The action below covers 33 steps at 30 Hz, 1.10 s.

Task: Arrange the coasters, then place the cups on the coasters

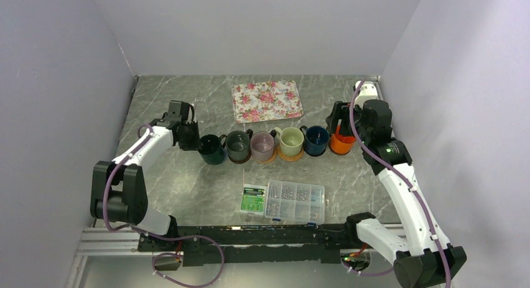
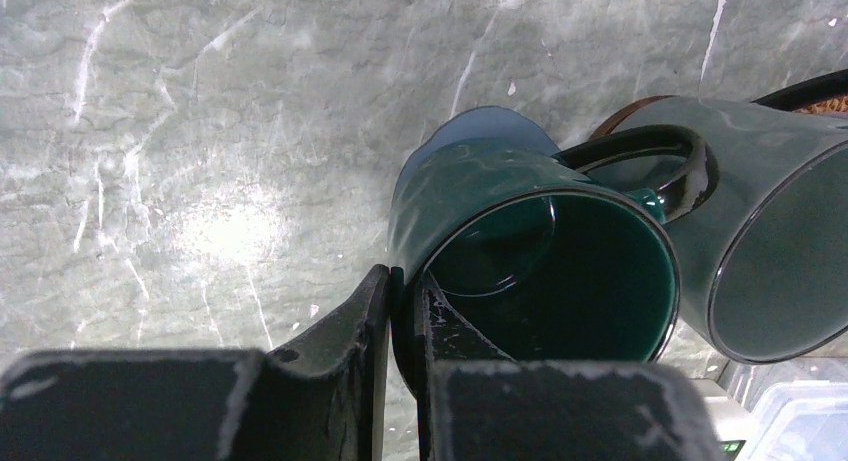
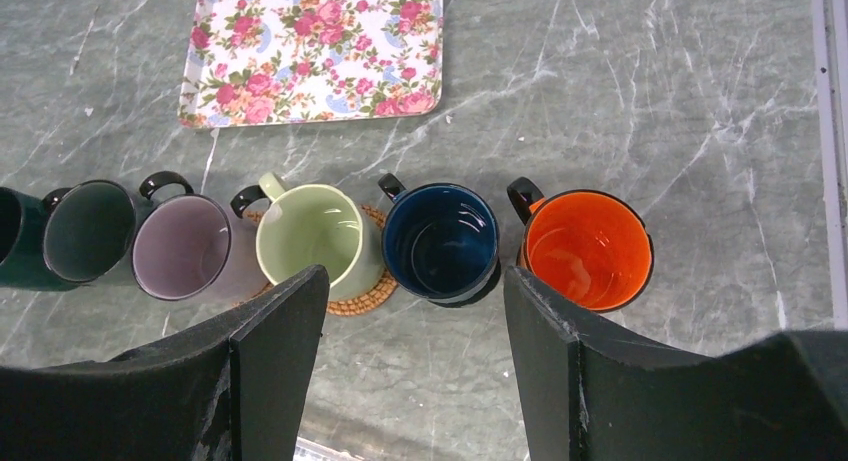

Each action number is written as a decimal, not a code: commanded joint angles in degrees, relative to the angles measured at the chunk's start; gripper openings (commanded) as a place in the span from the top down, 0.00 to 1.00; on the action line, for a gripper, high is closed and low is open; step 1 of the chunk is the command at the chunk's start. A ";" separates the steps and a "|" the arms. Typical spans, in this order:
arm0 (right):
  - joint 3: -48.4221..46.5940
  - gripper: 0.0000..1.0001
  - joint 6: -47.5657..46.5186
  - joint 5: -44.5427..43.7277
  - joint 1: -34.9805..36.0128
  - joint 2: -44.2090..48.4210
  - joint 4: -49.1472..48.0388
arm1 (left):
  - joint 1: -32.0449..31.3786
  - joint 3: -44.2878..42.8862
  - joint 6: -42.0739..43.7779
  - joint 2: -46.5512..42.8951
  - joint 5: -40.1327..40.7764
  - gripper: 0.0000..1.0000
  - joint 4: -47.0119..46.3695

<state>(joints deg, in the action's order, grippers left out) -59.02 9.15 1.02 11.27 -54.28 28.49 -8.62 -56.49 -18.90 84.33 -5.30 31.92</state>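
Left claw (image 2: 403, 283) pinches dark teal cup (image 2: 470, 186) at its rim; right claw (image 3: 415, 281) gapes wide near orange cup (image 3: 588, 249).

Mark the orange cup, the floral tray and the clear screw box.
orange cup (image 3: 585, 251), right wrist view, on its inside.
floral tray (image 3: 315, 46), right wrist view, on its patterned face.
clear screw box (image 1: 295, 202), top view, on its lid.
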 commanded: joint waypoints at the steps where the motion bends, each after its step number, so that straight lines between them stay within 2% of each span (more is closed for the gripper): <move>1: 0.09 0.32 0.79 0.34 -0.36 1.31 -0.55 | -0.38 -3.95 1.01 0.18 -2.84 0.97 -3.95; 22: 1.94 0.32 1.66 -0.52 -0.45 2.87 -1.09 | -2.78 -5.71 2.27 3.13 0.66 0.97 -3.09; 27: 2.07 0.32 1.58 -0.76 -0.46 3.17 -0.88 | -3.29 -6.32 2.10 3.80 1.27 0.89 -2.08; 33: 2.08 0.32 1.50 -0.84 -0.46 3.72 -0.33 | -3.36 -6.45 1.74 3.70 1.42 0.75 -1.47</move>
<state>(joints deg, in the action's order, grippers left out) -57.10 10.13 0.51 11.16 -51.99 28.77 -11.57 -60.05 -17.08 88.97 -3.22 31.27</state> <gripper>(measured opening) 0.684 0.207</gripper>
